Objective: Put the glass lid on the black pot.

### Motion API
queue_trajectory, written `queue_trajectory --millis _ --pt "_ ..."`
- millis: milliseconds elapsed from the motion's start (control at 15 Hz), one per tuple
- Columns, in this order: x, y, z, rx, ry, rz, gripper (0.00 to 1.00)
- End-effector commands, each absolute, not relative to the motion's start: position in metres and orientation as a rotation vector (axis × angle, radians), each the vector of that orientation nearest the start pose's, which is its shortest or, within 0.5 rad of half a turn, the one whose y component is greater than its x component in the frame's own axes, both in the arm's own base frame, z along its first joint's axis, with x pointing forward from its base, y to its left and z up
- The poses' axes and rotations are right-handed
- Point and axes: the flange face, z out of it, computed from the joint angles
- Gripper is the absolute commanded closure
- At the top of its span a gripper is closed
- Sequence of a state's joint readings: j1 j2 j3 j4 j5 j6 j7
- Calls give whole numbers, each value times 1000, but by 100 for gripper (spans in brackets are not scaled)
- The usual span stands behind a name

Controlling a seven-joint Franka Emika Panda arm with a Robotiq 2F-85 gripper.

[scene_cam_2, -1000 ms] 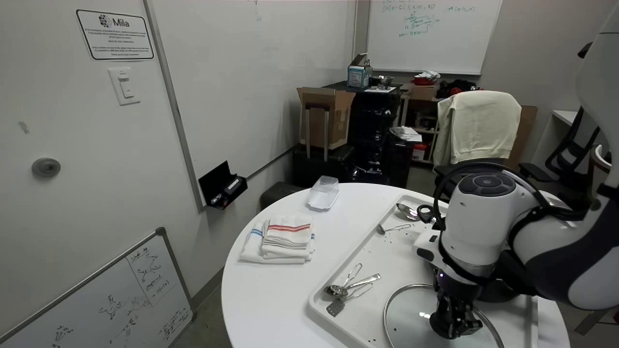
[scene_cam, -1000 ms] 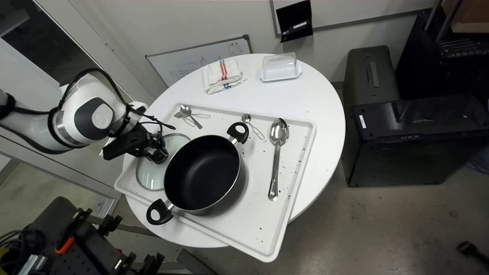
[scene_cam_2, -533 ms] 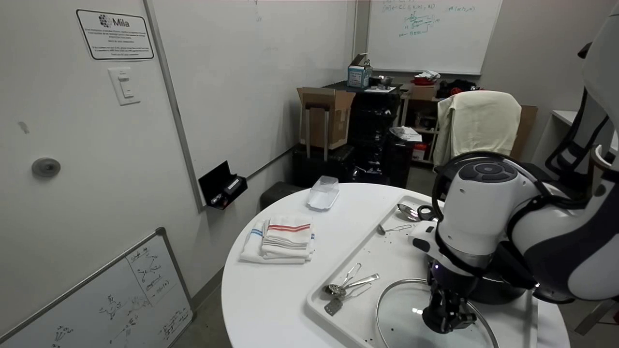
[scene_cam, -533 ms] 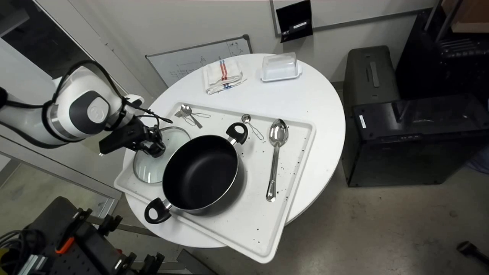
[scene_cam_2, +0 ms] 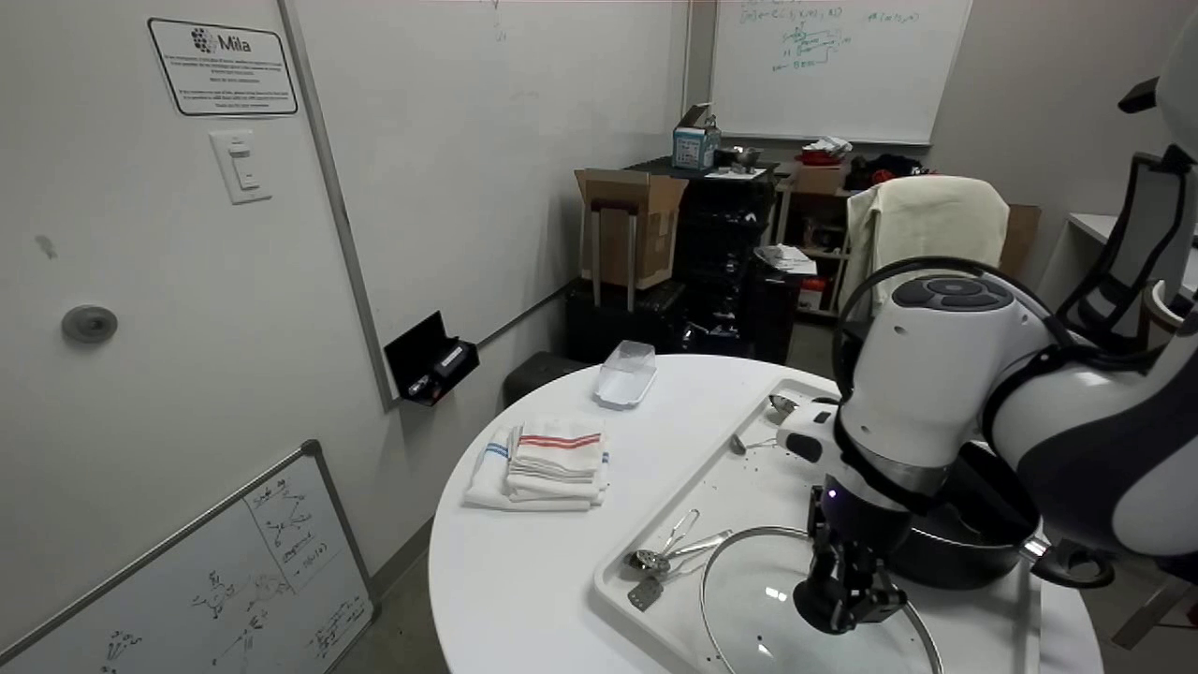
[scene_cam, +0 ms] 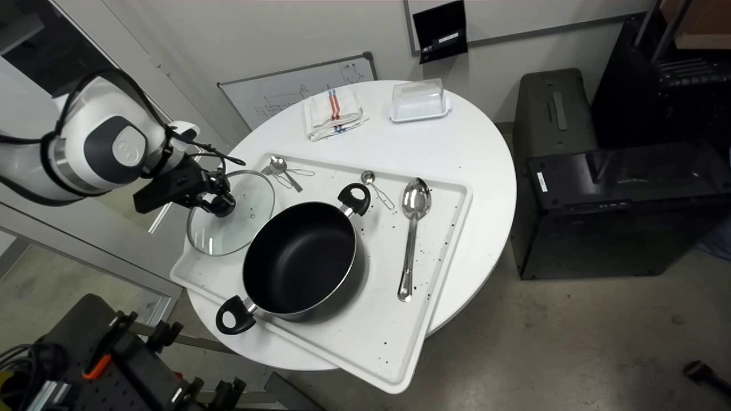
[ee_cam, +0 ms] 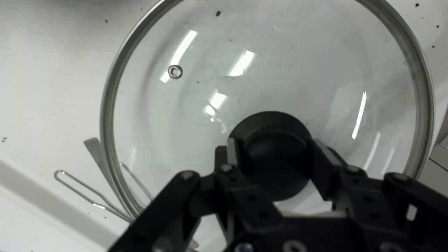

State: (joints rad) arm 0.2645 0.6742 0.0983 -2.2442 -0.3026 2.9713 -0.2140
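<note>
black pot (scene_cam: pixel 300 260); white cloth (scene_cam: pixel 336 114) striped red, blue

In an exterior view, cloths (scene_cam: pixel 333 114) lie left of a box (scene_cam: pixel 420 103) by the far edge of the table (scene_cam: pixel 491 171). The tray (scene_cam: pixel 377 328) juts past the near edge, bearing pot (scene_cam: pixel 302 260) and, rightward, spoon (scene_cam: pixel 412 237); lid (scene_cam: pixel 245 210), left, in gripper (ee_cam: pixel 274 152).

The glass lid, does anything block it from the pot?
Nothing visible stands between the glass lid, held at its knob by the gripper, and the uncovered black pot. The lid likely just needs carrying across.
</note>
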Motion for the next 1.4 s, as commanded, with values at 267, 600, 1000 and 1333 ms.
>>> queue_trajectory --millis 267,600,1000,1333 --pt "479 194 119 -2861 -1312 -141 75" --pt "488 186 142 -2892 -1313 -133 75" --pt "498 174 168 -2938 -1303 -80 75" --pt "505 155 178 -2978 -1250 -75 75"
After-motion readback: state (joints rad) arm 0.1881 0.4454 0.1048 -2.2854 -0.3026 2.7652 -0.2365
